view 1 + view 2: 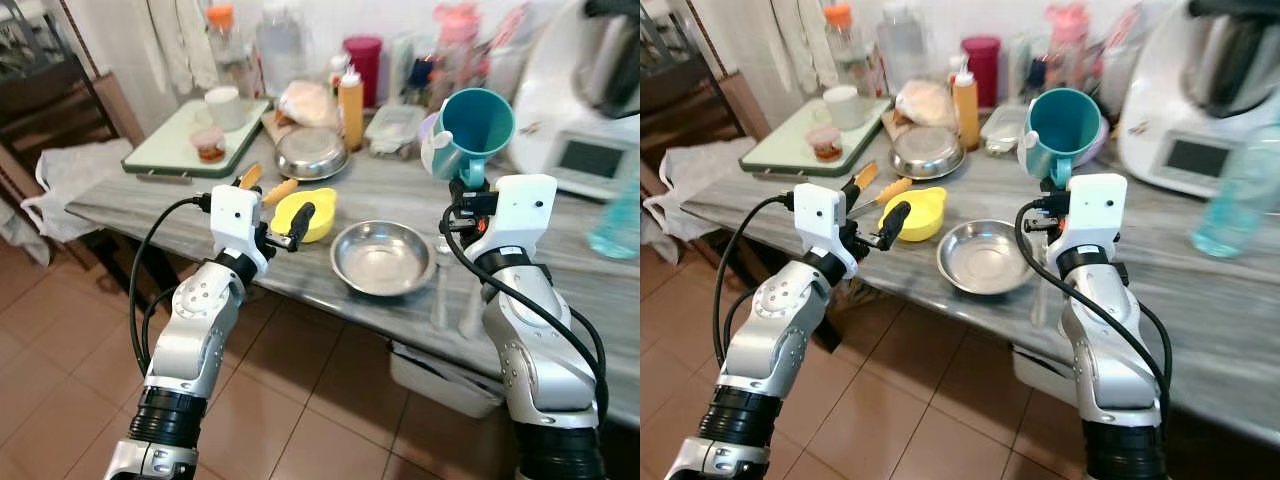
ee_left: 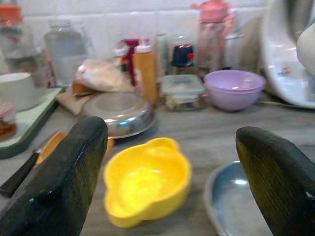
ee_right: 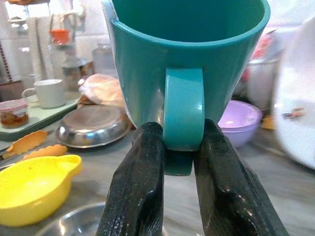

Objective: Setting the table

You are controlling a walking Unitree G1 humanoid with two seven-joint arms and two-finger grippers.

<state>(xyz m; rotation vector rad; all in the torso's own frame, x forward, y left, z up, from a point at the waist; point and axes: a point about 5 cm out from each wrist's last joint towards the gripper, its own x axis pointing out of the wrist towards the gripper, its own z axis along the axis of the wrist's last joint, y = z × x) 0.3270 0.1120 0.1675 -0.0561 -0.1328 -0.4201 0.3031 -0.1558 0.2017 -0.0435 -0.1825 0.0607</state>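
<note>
1. A grey wood-grain surface [image 1: 560, 262] stands over a brown tiled floor, its far edge crowded with bottles and a white kitchen appliance [image 1: 585, 100] on the right.
2. The steel bowl [image 1: 383, 257] sits near the front edge, between the arms.
3. The right end effector [image 3: 178, 147] pinches the teal mug [image 1: 475, 128] by its handle alone, raised above the surface; so narrow a grip could let the mug swing or slip onto the bowl.
4. The left end effector [image 2: 172, 172] hangs spread wide, holding nothing, near the yellow bowl [image 1: 310, 212]; an advance could shove it.
</note>
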